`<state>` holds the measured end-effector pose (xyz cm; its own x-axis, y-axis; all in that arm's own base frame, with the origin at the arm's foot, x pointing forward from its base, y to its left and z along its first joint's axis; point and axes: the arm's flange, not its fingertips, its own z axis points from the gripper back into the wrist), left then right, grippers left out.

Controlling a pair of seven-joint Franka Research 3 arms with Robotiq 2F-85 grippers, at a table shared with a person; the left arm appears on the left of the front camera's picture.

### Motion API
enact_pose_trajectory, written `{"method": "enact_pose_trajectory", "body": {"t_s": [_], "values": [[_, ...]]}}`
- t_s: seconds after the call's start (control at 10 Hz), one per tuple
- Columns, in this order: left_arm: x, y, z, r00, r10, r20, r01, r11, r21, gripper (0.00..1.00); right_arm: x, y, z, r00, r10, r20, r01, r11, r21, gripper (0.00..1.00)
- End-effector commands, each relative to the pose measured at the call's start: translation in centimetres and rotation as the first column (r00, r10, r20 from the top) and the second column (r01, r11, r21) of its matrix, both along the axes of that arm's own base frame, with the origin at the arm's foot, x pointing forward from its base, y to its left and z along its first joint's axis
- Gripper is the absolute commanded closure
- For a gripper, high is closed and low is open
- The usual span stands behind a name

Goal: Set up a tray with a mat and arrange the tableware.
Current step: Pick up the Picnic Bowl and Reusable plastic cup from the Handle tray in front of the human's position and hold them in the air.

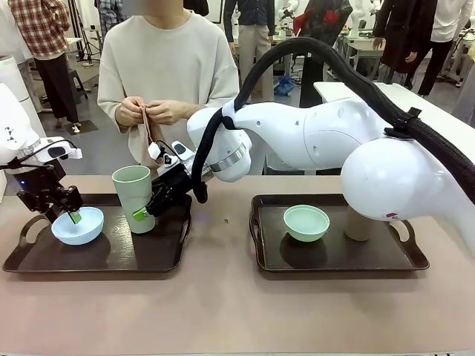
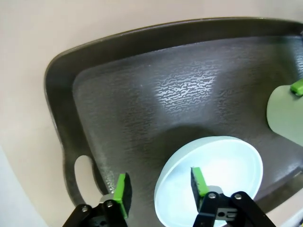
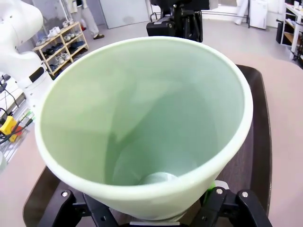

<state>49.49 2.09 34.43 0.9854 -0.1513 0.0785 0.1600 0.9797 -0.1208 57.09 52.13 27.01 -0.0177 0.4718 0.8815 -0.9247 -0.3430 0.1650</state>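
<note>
A pale blue bowl [image 1: 78,226] sits at the left end of the left tray [image 1: 148,248]. My left gripper [image 1: 68,217] stands open astride its rim. In the left wrist view, one green pad [image 2: 199,182] is inside the bowl [image 2: 227,165] and the other is outside, over the tray [image 2: 165,85]. A light green cup [image 1: 133,194] stands upright on the same tray. My right gripper [image 1: 142,213] is shut on its lower part. In the right wrist view, the cup [image 3: 142,109] sits between the fingers [image 3: 227,205]. I cannot tell whether the cloth in the person's hands is the mat.
The right tray [image 1: 334,256] holds a mint green bowl [image 1: 306,222] and a tan cup [image 1: 358,224], partly hidden by my right arm's elbow. Across the table a person holds a pinkish-brown folded cloth [image 1: 148,132] in both hands. Bare tabletop lies between the trays.
</note>
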Motion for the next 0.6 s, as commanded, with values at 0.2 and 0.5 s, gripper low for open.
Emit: {"method": "enact_pose_trajectory", "body": {"t_s": [0.2, 0.5], "values": [[0.01, 0.19, -0.28, 1.0, 0.002, 0.013, -0.002, 1.0, -0.013, 1.0, 0.84, 0.84, -0.32, 1.0, 0.019, 0.015, -0.019, 1.0, -0.013, 0.77], [-0.17, 0.33, -0.08, 1.0, 0.007, 0.01, -0.007, 1.0, -0.006, 1.0, 0.88, 0.53, -0.38, 1.0, 0.008, 0.014, -0.008, 1.0, -0.011, 1.0]]}}
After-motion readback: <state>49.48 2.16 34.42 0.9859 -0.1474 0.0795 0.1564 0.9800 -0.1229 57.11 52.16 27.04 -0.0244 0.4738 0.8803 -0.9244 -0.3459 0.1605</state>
